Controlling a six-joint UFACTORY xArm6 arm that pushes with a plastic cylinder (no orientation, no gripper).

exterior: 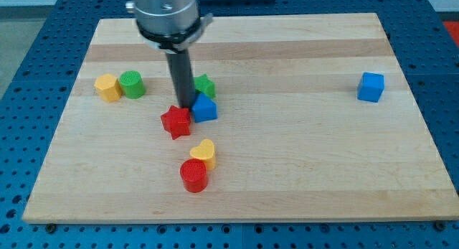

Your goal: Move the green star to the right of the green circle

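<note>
Green star [206, 84]: lies left of the board's centre, partly hidden behind the rod, touching or just beside the blue block [204, 108] below it. Green circle [132, 84]: well apart toward the view's left, at about the same height, with the yellow block [107, 87] touching its left side. My tip [184, 105]: a bare rod that grasps nothing, resting low between the red star [176, 122] and the blue block, just below and left of the green star. The star thus lies up and to the right of the tip, so a leftward push probably requires rounding to its right side. Farther out: a yellow heart [204, 154] and red cylinder [193, 176] touching below; a blue cube [371, 86] far right on the wooden board [301, 156].
</note>
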